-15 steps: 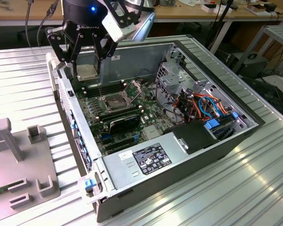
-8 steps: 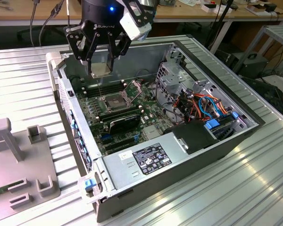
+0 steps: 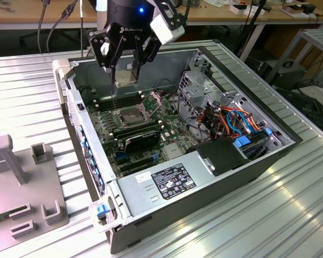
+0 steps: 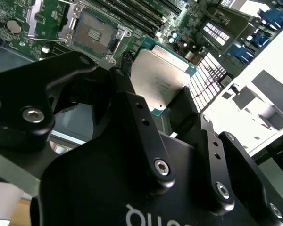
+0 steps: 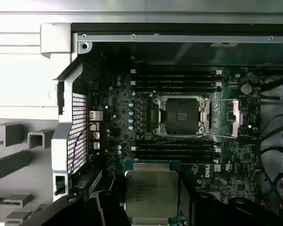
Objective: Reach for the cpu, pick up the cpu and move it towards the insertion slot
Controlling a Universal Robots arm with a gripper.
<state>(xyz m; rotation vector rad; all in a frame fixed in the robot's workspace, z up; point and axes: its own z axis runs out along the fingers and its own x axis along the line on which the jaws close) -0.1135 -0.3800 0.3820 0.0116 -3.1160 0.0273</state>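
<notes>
So the open PC case (image 3: 247, 161) lies flat, motherboard up, so the arm can come straight down. The gripper (image 3: 126, 72) is clamped on the cpu (image 5: 151, 193), carrying it flat above the board, with the insertion slot (image 5: 181, 115) at 12 o'clock from it in the first wrist view, frame open.

The legible print was "DELL" on the motherboard and "ROBOTIQ" on the gripper; the white label (image 3: 171, 181) on the power supply (image 3: 151, 188) showed unreadable print.
</notes>
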